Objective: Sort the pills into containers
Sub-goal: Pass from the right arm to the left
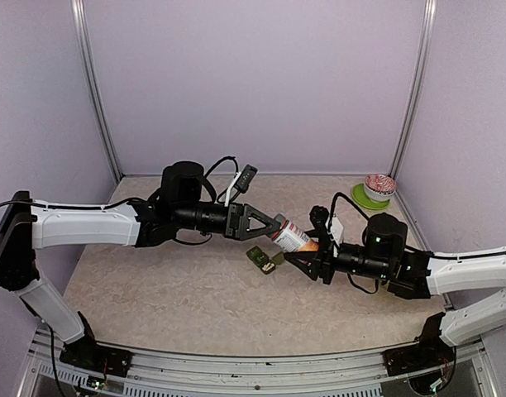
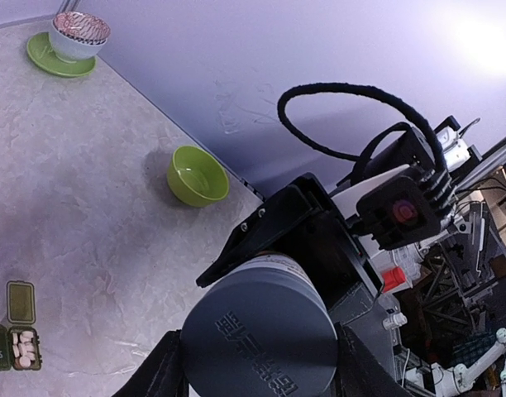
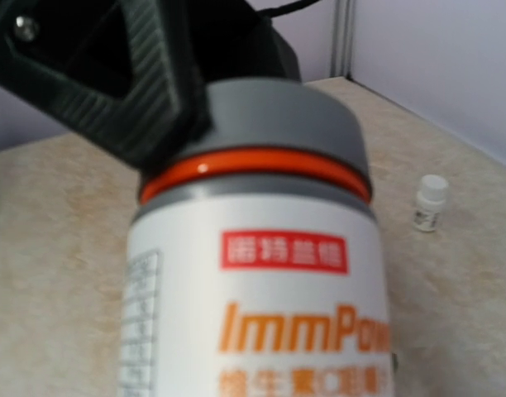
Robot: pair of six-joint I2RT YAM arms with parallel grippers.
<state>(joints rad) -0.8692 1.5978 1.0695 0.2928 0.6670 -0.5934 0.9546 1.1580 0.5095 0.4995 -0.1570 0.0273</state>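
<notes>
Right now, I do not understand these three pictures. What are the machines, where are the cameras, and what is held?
These are two robot arms at a table. One picture looks down from above; the others come from cameras on each wrist. The left gripper grips the grey cap of a white pill bottle; the right gripper holds its body. On the beige table lie a small green pill box, a patterned bowl on a green saucer, a lime-green bowl and a small white vial.

pill box (image 1: 261,259) under held bottle (image 1: 292,237); open tabletop (image 1: 154,289) left, bowl (image 1: 379,188) far right
</notes>
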